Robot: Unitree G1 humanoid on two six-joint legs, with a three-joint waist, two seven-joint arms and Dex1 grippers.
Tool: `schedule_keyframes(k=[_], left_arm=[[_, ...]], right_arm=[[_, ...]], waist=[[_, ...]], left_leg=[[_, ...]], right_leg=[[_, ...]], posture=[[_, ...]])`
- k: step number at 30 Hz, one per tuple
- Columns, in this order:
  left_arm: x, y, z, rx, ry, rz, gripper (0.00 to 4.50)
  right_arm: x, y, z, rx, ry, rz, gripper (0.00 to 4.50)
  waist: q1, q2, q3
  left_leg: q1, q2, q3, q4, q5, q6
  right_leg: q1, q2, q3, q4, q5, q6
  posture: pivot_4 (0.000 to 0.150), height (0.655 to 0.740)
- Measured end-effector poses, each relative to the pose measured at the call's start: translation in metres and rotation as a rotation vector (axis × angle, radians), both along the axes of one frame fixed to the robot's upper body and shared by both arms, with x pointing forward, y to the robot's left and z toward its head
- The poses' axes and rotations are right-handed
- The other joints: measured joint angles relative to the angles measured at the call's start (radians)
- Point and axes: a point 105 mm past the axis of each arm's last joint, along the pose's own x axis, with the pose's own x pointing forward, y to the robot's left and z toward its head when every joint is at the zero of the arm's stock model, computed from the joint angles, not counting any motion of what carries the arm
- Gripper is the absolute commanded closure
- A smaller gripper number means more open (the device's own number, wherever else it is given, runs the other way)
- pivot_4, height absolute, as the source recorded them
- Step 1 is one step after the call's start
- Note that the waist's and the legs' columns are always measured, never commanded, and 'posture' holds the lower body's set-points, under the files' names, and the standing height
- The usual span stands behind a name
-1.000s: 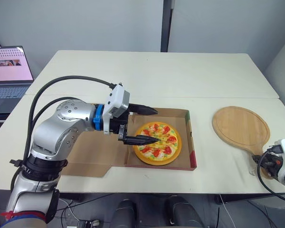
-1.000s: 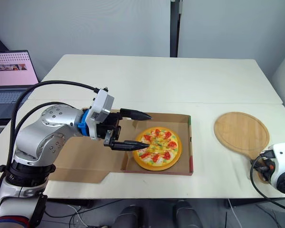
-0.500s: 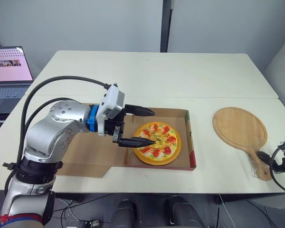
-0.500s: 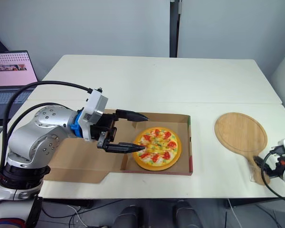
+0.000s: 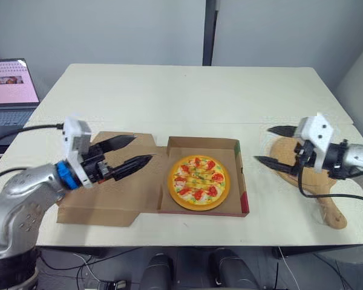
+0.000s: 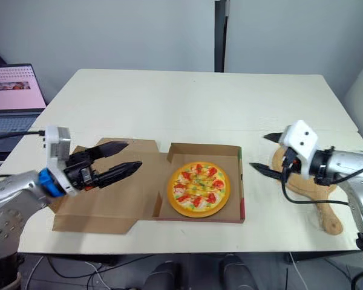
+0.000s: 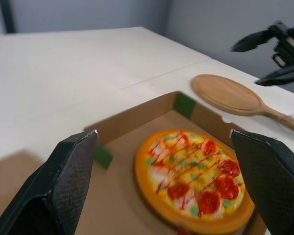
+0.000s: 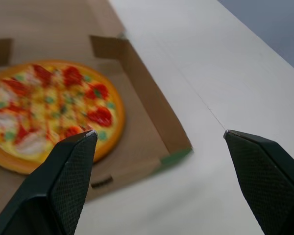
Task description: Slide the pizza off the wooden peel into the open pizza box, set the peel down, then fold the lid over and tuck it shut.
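Cardboard pizza box (image 5: 203,144) holds the pizza (image 5: 199,182), its lid (image 5: 103,202) flat to the left beneath the left gripper (image 5: 143,147), fingers spread and empty; the right gripper (image 5: 261,144), likewise spread, hovers above the peel (image 7: 224,92) lying right.

Pale cream worktop (image 5: 187,90), seam (image 5: 199,124) running side to side across middle. Open cardboard pizza box (image 5: 239,176) lying near front edge, centre. Lid (image 5: 109,202) spread flat on worktop toward robot's left. Wooden peel (image 7: 228,94) lying flat at right, well apart from box, handle pointing toward front edge.
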Motion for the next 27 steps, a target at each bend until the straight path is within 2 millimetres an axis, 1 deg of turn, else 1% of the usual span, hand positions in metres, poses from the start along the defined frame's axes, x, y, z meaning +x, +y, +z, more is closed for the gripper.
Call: schedule_keyframes(k=[2,3,4,6,8,9,11,14,19,24,27], left_arm=[[-0.009,0.014,-0.009,-0.056,0.049,0.099,0.00],[-0.019,0.024,-0.015,-0.109,0.081,0.171,0.00],[-0.025,0.027,-0.020,-0.142,0.108,0.201,0.00],[-0.044,0.037,-0.033,-0.287,0.182,0.307,0.00],[-0.058,0.042,-0.044,-0.397,0.256,0.381,0.00],[-0.068,0.044,-0.046,-0.467,0.275,0.430,0.00],[-0.082,0.044,-0.053,-0.570,0.327,0.493,0.00],[-0.097,0.048,-0.060,-0.685,0.374,0.591,0.00],[-0.110,0.050,-0.074,-0.851,0.442,0.708,0.00],[-0.110,0.055,-0.083,-0.900,0.461,0.771,0.00],[-0.104,0.060,-0.086,-0.927,0.454,0.791,0.00]], right_arm=[[0.000,0.013,0.003,-0.005,0.015,0.077,0.04],[-0.001,0.023,0.006,0.003,0.026,0.130,0.04],[-0.001,0.027,0.008,0.007,0.031,0.155,0.04],[-0.003,0.040,0.011,0.003,0.055,0.228,0.04],[-0.004,0.043,0.009,-0.006,0.075,0.253,0.04],[-0.003,0.046,0.007,-0.005,0.089,0.267,0.04],[-0.004,0.048,0.002,-0.011,0.115,0.284,0.04],[-0.004,0.049,0.000,-0.014,0.128,0.295,0.04],[-0.003,0.047,-0.002,-0.018,0.133,0.299,0.04],[-0.002,0.047,-0.002,-0.021,0.132,0.297,0.04],[-0.002,0.047,-0.002,-0.021,0.132,0.297,0.04]], waist=[[0.005,-0.002,0.000],[0.007,-0.003,0.000],[0.008,-0.003,0.000],[0.008,-0.003,-0.001],[0.012,-0.005,-0.001],[0.014,-0.005,-0.002],[0.021,-0.006,-0.002],[0.023,-0.006,-0.002],[0.022,-0.006,-0.002],[0.021,-0.006,-0.002],[0.021,-0.006,-0.002]], left_leg=[[-0.001,-0.001,0.000,0.001,0.000,0.000],[0.000,0.000,0.000,0.001,0.000,0.000],[0.000,0.000,-0.001,0.001,0.000,0.000],[0.000,0.000,-0.002,0.000,0.000,0.000],[0.000,0.000,-0.004,0.001,0.000,0.000],[0.000,0.000,-0.004,0.001,0.000,0.000],[0.000,-0.001,-0.003,0.001,0.000,0.000],[0.000,-0.002,-0.001,0.001,0.000,0.000],[0.000,-0.002,0.001,0.001,0.000,0.000],[0.000,-0.002,0.002,0.000,0.000,0.000],[0.000,-0.002,0.002,0.000,0.000,0.000]], right_leg=[[0.000,-0.001,-0.001,0.000,0.000,0.000],[0.000,-0.001,0.000,-0.001,0.000,0.000],[0.000,-0.002,0.000,-0.001,0.000,0.000],[0.000,-0.008,-0.001,-0.001,0.001,0.000],[0.000,-0.009,-0.001,-0.001,0.000,0.000],[0.000,-0.009,-0.001,-0.001,0.000,-0.001],[0.001,-0.010,0.000,-0.001,-0.001,-0.001],[0.001,-0.010,0.000,-0.001,-0.005,-0.008],[0.001,-0.005,-0.001,-0.001,-0.005,-0.009],[0.000,-0.001,0.000,-0.002,-0.006,-0.010],[0.000,0.000,0.000,-0.002,-0.006,-0.010]], posture=[[0.150,0.7306],[0.150,0.7306],[0.150,0.7306],[0.150,0.7306],[0.150,0.7306],[0.150,0.7306],[0.150,0.7306],[0.150,0.7306],[0.150,0.7306],[0.150,0.7306],[0.150,0.7306]])
